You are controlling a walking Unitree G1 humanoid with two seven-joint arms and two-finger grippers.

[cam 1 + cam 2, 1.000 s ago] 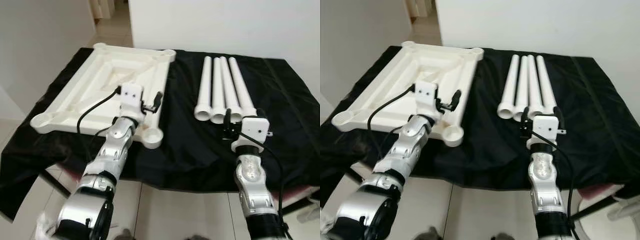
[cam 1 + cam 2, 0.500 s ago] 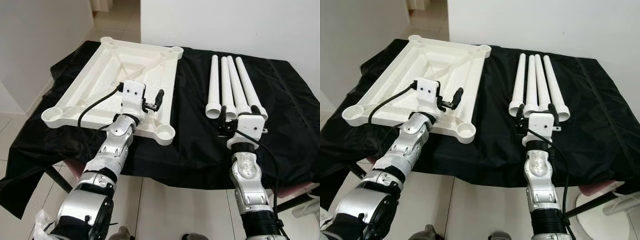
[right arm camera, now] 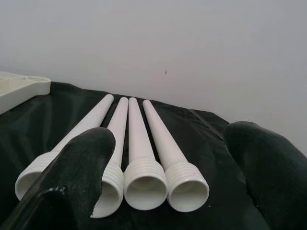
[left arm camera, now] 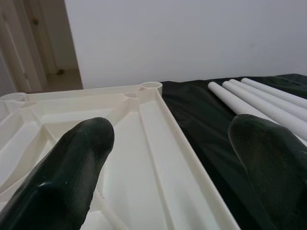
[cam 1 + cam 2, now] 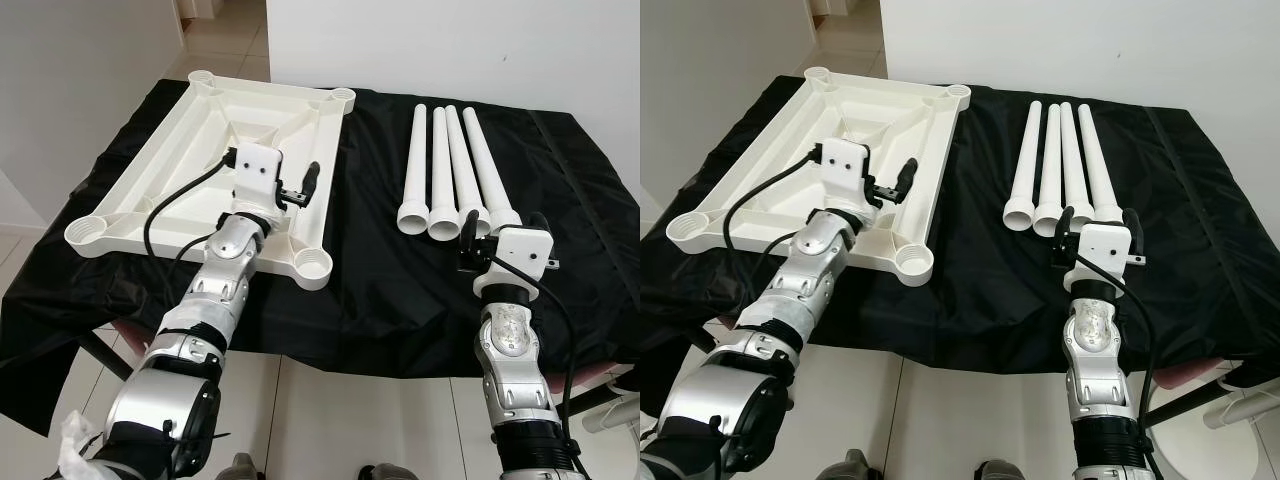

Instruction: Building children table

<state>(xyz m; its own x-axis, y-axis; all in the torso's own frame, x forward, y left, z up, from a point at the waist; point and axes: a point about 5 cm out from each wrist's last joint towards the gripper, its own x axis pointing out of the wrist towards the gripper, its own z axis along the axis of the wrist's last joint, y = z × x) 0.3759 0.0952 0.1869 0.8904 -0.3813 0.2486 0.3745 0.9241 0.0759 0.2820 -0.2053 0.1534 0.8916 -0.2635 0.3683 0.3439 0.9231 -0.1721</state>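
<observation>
A white plastic tabletop (image 5: pixel 200 150) lies upside down on the left of the black cloth, with round leg sockets at its corners, one at the near right (image 5: pixel 311 266). Several white table legs (image 5: pixel 450 165) lie side by side on the right, threaded ends (image 3: pixel 144 184) toward me. My left gripper (image 5: pixel 290 183) hovers open over the tabletop's near right rim, also seen in the left wrist view (image 4: pixel 168 139). Just short of the legs' near ends, my right gripper (image 5: pixel 503 222) is open and holds nothing, its fingers (image 3: pixel 81 163) spread wide.
The black cloth (image 5: pixel 380 290) drapes over the table's front edge close to my body. A white wall runs behind the table, and a doorway (image 5: pixel 215 20) opens at the back left. Something white (image 5: pixel 1240 400) stands on the tiled floor at the lower right.
The whole view has shifted, so the camera moved. Both grippers stay open at about the same places relative to the tabletop and the legs.
</observation>
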